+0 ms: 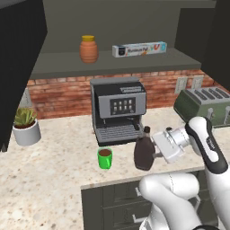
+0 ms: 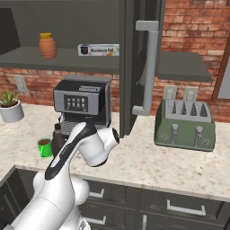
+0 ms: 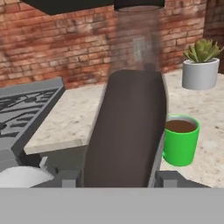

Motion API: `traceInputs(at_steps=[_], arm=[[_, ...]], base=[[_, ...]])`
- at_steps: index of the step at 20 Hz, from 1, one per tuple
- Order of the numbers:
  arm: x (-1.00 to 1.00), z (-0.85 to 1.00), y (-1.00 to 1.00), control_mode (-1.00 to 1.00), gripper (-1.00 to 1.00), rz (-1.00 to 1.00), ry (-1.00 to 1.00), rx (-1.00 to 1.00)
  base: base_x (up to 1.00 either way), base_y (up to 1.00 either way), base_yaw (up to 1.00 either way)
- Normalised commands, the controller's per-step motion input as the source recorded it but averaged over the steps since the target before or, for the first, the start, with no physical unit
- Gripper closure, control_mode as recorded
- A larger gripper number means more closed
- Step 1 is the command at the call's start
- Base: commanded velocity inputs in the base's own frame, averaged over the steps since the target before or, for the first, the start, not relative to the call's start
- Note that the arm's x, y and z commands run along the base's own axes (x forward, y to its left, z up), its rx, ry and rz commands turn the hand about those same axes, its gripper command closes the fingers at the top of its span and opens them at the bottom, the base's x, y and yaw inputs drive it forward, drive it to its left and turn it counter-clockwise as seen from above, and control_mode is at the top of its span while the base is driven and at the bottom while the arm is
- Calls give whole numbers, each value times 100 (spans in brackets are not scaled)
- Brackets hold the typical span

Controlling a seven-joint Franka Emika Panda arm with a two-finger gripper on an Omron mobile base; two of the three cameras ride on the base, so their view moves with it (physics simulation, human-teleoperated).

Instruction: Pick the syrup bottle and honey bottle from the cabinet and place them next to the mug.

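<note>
Speckled counter [image 1: 54,166]: syrup bottle [image 1: 144,154] beside mug [image 1: 105,158], seemingly in hand [image 1: 155,150]

- The arm [image 1: 179,193] is glossy white, built of fat rounded segments that swell like bulbs at each joint.
- A dark, near-black band [image 1: 207,146] runs lengthwise along the upper link, with a faint pale marking printed on it.
- The same dark strip [image 2: 67,155] shows along the forearm from the other side.
- The wrist [image 1: 173,143] is a blocky white and light-grey housing with a short ribbed cylinder.
- The finger tips [image 3: 168,178] are small, dark grey, squared blocks.
</note>
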Motion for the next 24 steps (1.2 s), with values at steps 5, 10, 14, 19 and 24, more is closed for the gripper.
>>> traceInputs(at_steps=[5,10,14,19,24], arm=[[9,-29,0,-100,100,-11,0,0],[22,-8,15,-100,100,-11,0,0],[12,-12,23,-100,100,-8,-1,0],[0,-8,21,-100,100,-3,0,0],[0,-4,19,-100,100,-1,0,0]], base=[[0,0,0],[0,0,0],[0,0,0],[0,0,0],[0,0,0]])
